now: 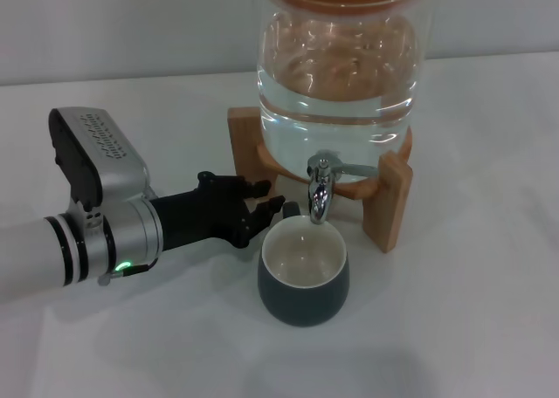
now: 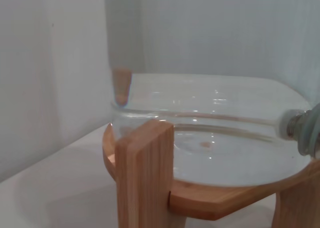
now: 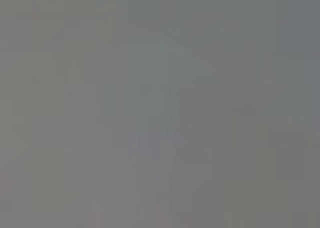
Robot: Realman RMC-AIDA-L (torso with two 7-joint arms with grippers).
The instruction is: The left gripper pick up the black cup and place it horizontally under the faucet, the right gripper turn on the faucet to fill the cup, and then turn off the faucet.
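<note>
Looking down from the head view, my left tool (image 1: 266, 204) sits low over the white counter (image 1: 454, 328), fingers spread apart and released, tips just beside the small handle of the black cup (image 1: 303, 280). The cup stands upright on the counter, cream inside showing, directly beneath the spout of the faucet (image 1: 320, 188), which juts from the glass dispenser (image 1: 336, 75) on its wooden stand (image 1: 389, 202). From the left wrist view, the stand's leg (image 2: 145, 175) fills the foreground and the water-filled glass rests on it. My right wrist view shows only blank grey; that tool is nowhere to be seen.
</note>
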